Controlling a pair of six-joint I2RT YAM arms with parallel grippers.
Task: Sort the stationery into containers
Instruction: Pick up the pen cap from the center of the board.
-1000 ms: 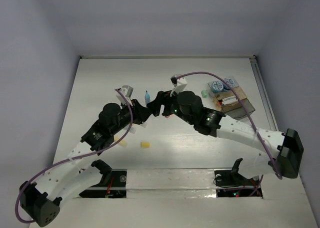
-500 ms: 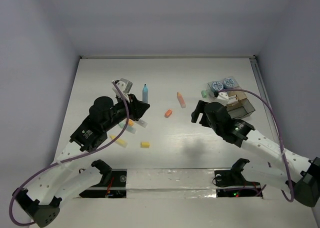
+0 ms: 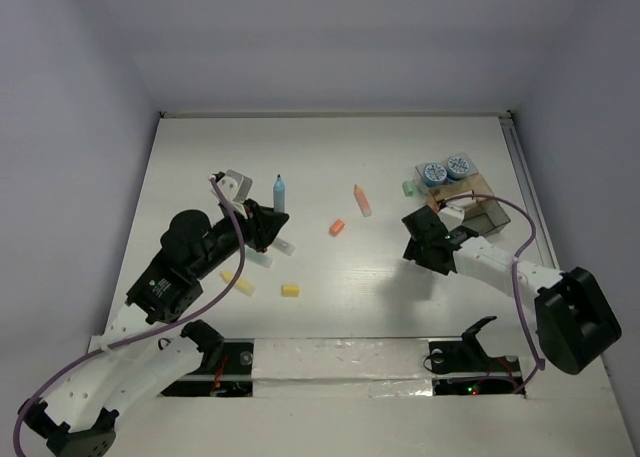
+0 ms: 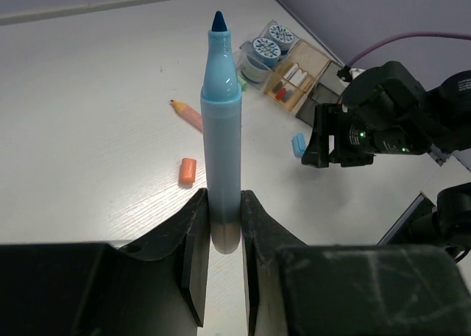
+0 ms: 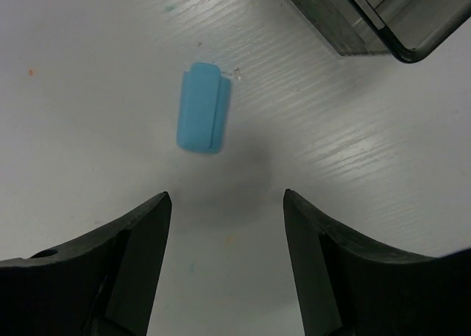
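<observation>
My left gripper (image 3: 266,223) (image 4: 223,220) is shut on the base of a light blue marker (image 3: 279,191) (image 4: 223,123), which points away from it, tip out. My right gripper (image 3: 412,239) (image 5: 227,198) is open and empty, low over the table just left of the clear divided tray (image 3: 478,203) (image 4: 298,73) (image 5: 368,23). A short blue marker cap lies just ahead of its fingertips, not between them. Two blue-and-white rolls (image 3: 445,169) (image 4: 265,48) sit at the tray's far end.
An orange pencil stub (image 3: 362,200) (image 4: 187,114) and a short orange piece (image 3: 337,227) (image 4: 188,171) lie mid-table. A green piece (image 3: 409,188) lies by the tray. Two yellow pieces (image 3: 290,291) (image 3: 238,283) and a white marker (image 3: 283,245) lie near my left arm.
My right arm pulled back from the middle toward the tray and dropped low over the blue marker cap. My left gripper drew back left with the blue marker still in it.
</observation>
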